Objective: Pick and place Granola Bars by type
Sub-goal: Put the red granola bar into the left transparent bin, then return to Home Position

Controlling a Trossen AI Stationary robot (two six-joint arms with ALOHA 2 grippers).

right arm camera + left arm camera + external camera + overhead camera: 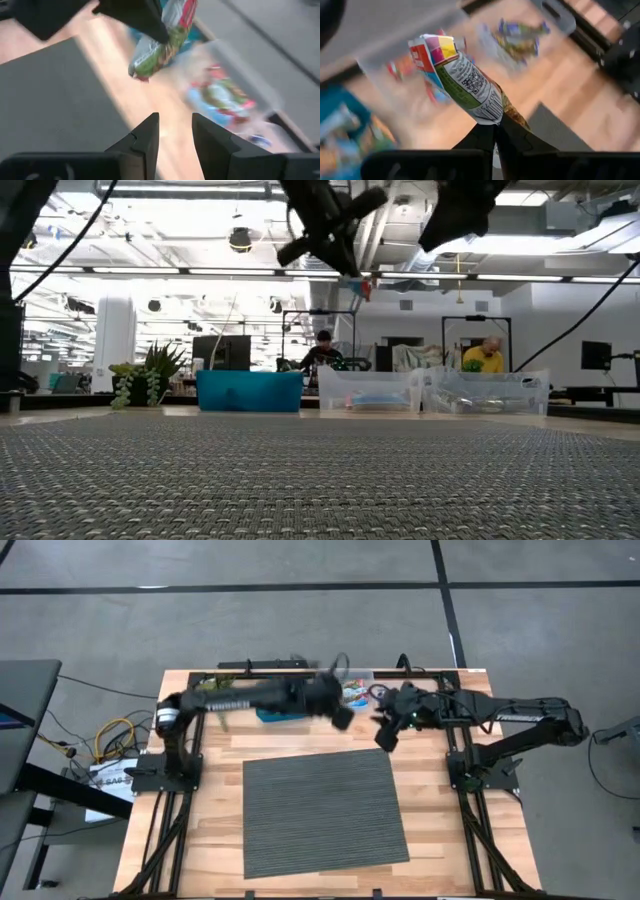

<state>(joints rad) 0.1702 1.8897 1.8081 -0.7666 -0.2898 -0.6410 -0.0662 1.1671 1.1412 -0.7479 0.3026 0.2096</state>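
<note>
While the left gripper (342, 716) hung in the air above the back of the table (225, 755), its fingers (485, 140) were pinched shut on one end of a granola bar (462, 80), a reddish wrapper with multicolour print and a white label panel. The bar stuck out past the fingertips, tilted, clear of everything below. In the right wrist view the same bar (162, 42) dangled from the left arm's dark fingers over the strip of bare wood between the grey mat (322, 812) and the bins.

The right gripper (386, 736) hovered just beside it, near the mat's back right corner, its two fingers (145, 137) set a narrow gap apart and empty. The two grippers were near each other but apart.

Along the back edge sat a blue bin (249, 391) and two clear bins (368, 391), the second (487, 392) to its right in the low view, each with wrapped bars inside. The mat lay bare across the middle of the table. Two people (323, 350) sat in the room beyond.
</note>
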